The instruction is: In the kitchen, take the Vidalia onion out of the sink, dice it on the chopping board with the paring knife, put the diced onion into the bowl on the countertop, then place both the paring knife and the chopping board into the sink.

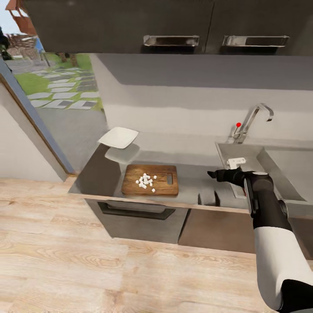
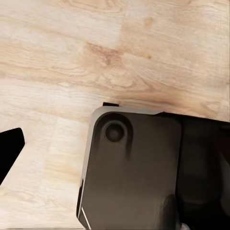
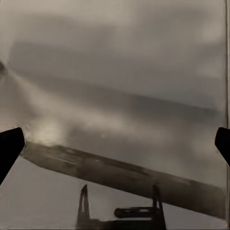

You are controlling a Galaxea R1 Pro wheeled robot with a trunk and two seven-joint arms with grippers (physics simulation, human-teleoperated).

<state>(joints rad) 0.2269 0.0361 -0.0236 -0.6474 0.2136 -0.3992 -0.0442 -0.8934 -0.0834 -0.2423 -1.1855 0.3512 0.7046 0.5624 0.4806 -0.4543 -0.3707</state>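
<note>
Diced onion point(image 1: 146, 181) is seen in the head view heaped on the chopping board point(image 1: 150, 179), on the tabletop point(image 1: 193, 184) between the white bowl point(image 1: 118, 137) and the sink point(image 1: 278, 171). Pieces could be scattered should the board be tipped or nudged during transfer. The right arm is stretched forward, its tool point(image 1: 216, 175) over the tabletop near the sink's edge.

Wooden floor point(image 2: 57, 52) is faced by the left wrist view; that tool's opening cannot be told.

Spread fingertips point(image 3: 9, 148) holding nothing are shown in the right wrist view.

The countertop point(image 1: 191, 182) lies open between the chopping board point(image 1: 150, 180) on the left and the sink point(image 1: 278, 174) on the right. The right gripper point(image 1: 217, 174) hovers there, fingers spread. The faucet point(image 1: 252, 121) stands at the sink's far edge; cabinets point(image 1: 174, 26) overhang.
</note>
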